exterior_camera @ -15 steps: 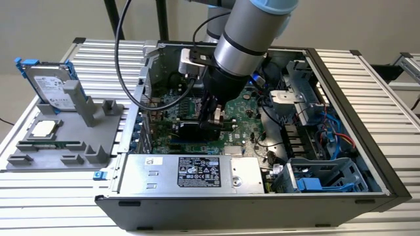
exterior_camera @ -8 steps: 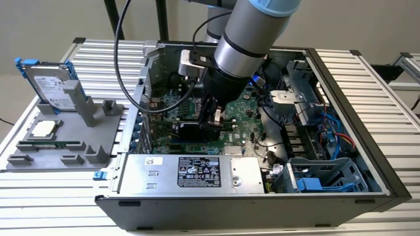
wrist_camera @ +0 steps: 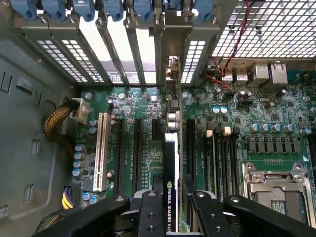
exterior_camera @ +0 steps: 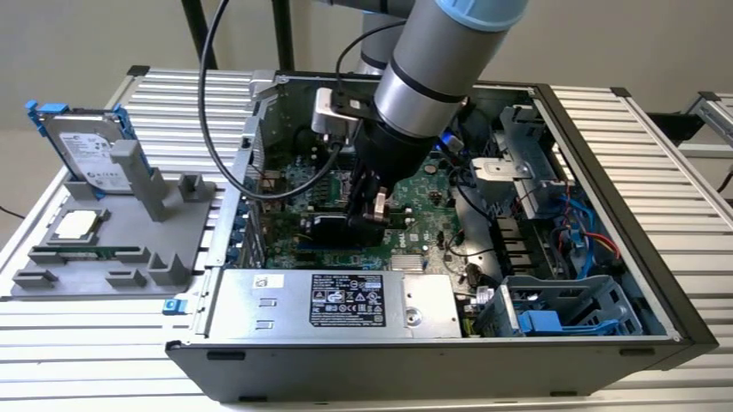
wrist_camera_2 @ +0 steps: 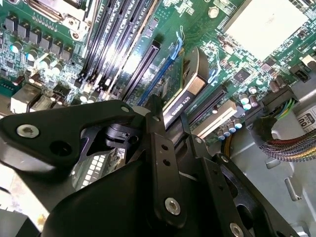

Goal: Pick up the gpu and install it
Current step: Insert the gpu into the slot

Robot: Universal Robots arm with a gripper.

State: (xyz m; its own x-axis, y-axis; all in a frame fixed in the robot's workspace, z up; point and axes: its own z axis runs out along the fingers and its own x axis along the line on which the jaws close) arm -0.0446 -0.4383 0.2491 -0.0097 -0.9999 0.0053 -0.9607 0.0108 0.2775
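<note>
far left: grey fixture (exterior_camera: 115, 249) on the table (exterior_camera: 69, 343), hard drive (exterior_camera: 86, 150) standing in it, well apart from me.
case: open computer case (exterior_camera: 641, 283) on the table, motherboard (exterior_camera: 424, 232) facing up.
my jaws: gripper (exterior_camera: 378, 209) down inside the case, over the motherboard's middle; jaws closed onto the gpu (wrist_camera: 171, 192), clamping its upper edge from both sides.
gpu: standing on edge straight below my jaws, black cooler face (wrist_camera_2: 190, 91) showing in the second wrist view.
long axis: runs along the expansion slots (wrist_camera: 129, 153), bracket end (wrist_camera: 172, 74) toward the rear slot openings (wrist_camera: 143, 49).
key relation: card in line with one slot; whether seated, cannot tell.
right: drive cage (exterior_camera: 561, 313), loose cables (exterior_camera: 596, 236), untouched.
</note>
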